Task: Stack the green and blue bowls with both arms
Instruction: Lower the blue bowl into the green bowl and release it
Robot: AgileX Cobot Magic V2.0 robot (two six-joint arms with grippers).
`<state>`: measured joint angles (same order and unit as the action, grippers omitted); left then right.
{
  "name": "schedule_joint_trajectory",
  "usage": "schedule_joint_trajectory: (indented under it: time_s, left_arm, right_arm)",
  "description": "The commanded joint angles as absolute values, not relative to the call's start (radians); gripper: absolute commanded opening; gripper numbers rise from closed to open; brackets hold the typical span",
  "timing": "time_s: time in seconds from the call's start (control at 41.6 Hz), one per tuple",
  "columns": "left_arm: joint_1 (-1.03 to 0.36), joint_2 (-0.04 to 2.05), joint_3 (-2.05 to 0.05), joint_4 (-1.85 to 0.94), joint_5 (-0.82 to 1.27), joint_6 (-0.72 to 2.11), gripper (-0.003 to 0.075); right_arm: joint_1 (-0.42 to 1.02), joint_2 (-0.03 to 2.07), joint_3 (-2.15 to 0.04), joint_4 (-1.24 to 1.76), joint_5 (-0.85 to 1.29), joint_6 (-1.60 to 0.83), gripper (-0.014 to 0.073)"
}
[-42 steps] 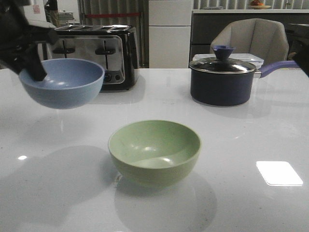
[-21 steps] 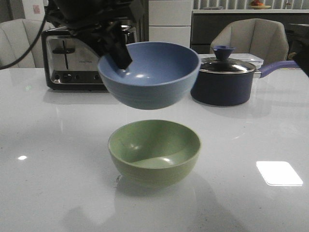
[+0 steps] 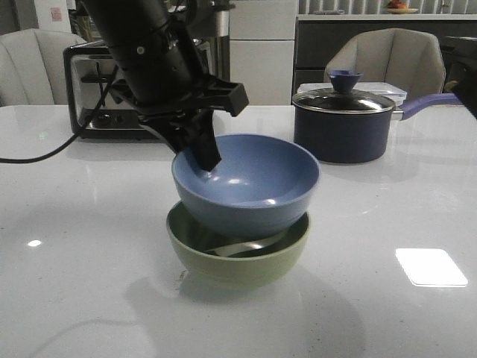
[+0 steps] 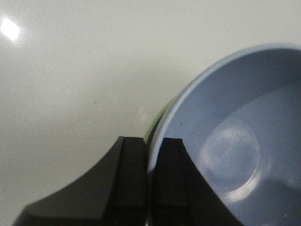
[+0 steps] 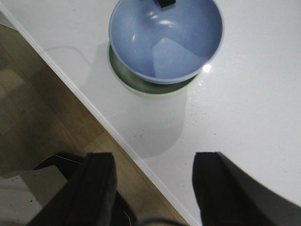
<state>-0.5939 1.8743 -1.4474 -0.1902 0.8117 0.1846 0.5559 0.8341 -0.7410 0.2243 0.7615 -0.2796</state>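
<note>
The blue bowl (image 3: 250,183) sits tilted inside the green bowl (image 3: 238,257) at the middle of the white table. My left gripper (image 3: 203,155) is shut on the blue bowl's left rim, one finger inside and one outside; its wrist view shows the blue bowl (image 4: 235,141), the left gripper (image 4: 151,155) pinching the rim, and a sliver of the green bowl (image 4: 155,120). My right gripper (image 5: 153,183) is open and empty, high above the table's near edge, with the blue bowl (image 5: 164,37) and the green bowl (image 5: 141,87) in its view. The right arm is just visible at the right edge of the front view.
A dark navy lidded saucepan (image 3: 344,123) with a purple handle stands at the back right. A chrome toaster (image 3: 97,97) stands at the back left. The table's edge (image 5: 94,113) drops to a wooden floor.
My left gripper carried the blue bowl from the far left rightward over the green bowl, then lowered it into the green bowl.
</note>
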Motion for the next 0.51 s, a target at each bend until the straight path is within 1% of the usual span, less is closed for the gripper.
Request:
schedule_joint_trajectory:
  time_s: [0.0, 0.481]
  left_arm:
    - [-0.602, 1.833, -1.478, -0.175, 0.798, 0.186, 0.0093]
    - [-0.602, 1.835, -1.478, -0.178, 0.807, 0.186, 0.0093]
  right_arm:
    - [0.555, 0.828, -0.769, 0.230, 0.704, -0.289, 0.0476]
    - [0.555, 0.828, -0.769, 0.230, 0.704, -0.289, 0.0476]
